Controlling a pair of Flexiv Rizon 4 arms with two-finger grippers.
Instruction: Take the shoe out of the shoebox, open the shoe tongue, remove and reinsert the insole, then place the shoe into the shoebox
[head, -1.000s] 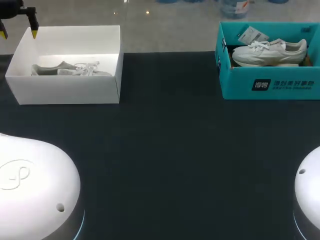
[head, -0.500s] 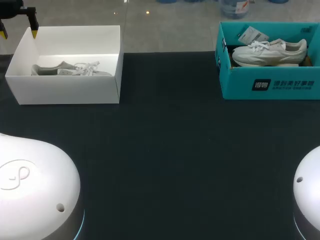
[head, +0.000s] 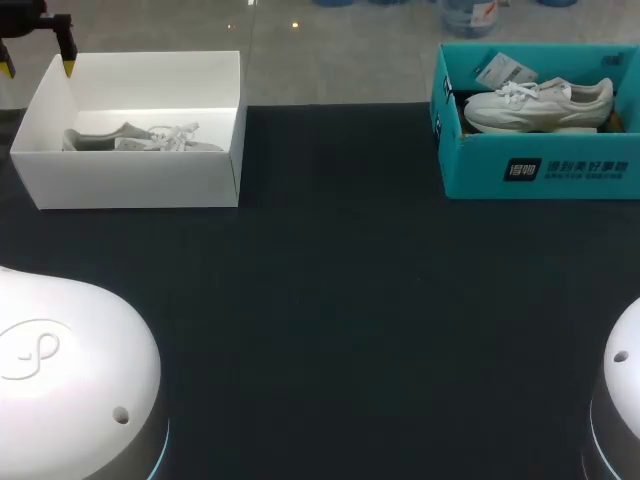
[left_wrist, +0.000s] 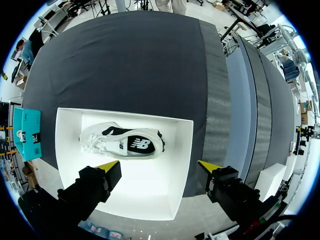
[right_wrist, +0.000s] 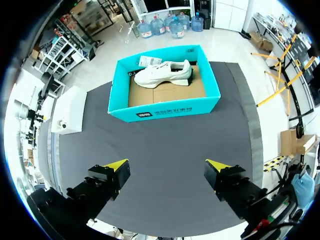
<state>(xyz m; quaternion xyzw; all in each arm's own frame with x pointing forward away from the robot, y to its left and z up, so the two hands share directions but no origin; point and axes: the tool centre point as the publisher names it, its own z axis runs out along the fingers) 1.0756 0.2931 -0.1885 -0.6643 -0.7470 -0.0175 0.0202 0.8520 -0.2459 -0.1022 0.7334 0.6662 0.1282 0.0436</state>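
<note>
A white shoebox (head: 140, 180) stands at the table's far left with a grey-white shoe (head: 140, 138) lying inside. At the far right, a teal shoebox (head: 480, 170) holds a white sneaker (head: 540, 100) and a paper tag. My left gripper (head: 38, 68) hangs open above the white box's far left corner. In the left wrist view the left gripper (left_wrist: 159, 166) is high over the box (left_wrist: 145, 185) and its shoe (left_wrist: 122, 143). My right gripper (right_wrist: 166, 164) is open, high above the table, short of the teal box (right_wrist: 200, 106) and its sneaker (right_wrist: 165, 74).
Dark cloth covers the table (head: 340, 300) between the two boxes. The white housings of my arms fill the near left corner (head: 60, 380) and the near right corner (head: 620, 400). The white box (right_wrist: 70, 110) also shows off to the side in the right wrist view.
The right arm's white housing at the near right corner has shifted slightly toward the edge. Nothing else has moved.
</note>
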